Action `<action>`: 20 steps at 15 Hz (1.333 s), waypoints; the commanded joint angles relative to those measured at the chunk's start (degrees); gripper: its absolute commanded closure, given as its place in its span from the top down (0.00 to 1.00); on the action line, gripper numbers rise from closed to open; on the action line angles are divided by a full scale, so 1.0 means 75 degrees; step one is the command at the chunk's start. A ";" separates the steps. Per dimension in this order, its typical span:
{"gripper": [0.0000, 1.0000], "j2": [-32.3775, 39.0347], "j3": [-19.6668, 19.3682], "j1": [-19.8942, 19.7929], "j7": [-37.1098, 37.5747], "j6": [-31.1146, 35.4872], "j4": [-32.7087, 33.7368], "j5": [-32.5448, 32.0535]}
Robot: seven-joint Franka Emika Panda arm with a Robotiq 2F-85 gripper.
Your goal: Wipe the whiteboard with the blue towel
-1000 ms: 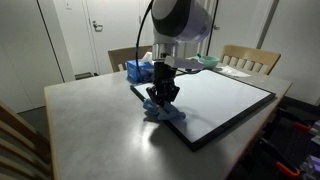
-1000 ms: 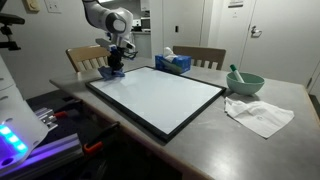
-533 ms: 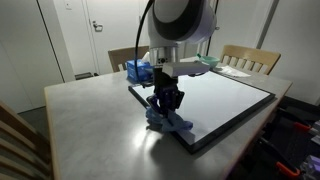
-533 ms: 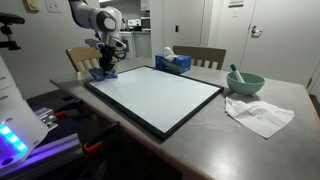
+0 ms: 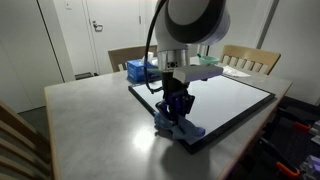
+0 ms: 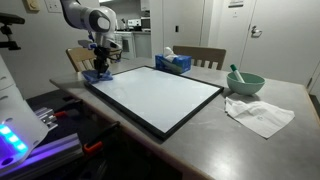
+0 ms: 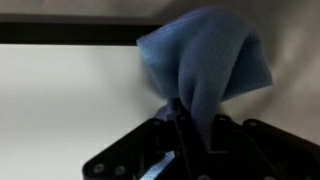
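The towel [image 7: 205, 60] looks light, soft and limp, likely to bunch and drag rather than slide flat, so a pinch on a gathered fold near its middle suits it. The tool [image 7: 185, 118] is closed on such a fold at the whiteboard [image 7: 70, 95] corner, where the cloth spills over the frame onto the surface [image 5: 90, 110].

Grey table [image 5: 88, 112], wooden chairs [image 5: 251, 58] behind (white door [image 5: 100, 28] beyond)
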 commanded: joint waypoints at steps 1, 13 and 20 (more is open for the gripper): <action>0.04 -0.0136 -0.0055 0.0066 -0.0293 0.0869 -0.0701 -0.0254; 0.04 -0.0299 -0.0052 -0.0318 -0.1332 0.2644 -0.1673 -0.0648; 0.04 -0.0249 0.0272 -0.1036 -0.1979 0.3535 -0.2201 -0.0153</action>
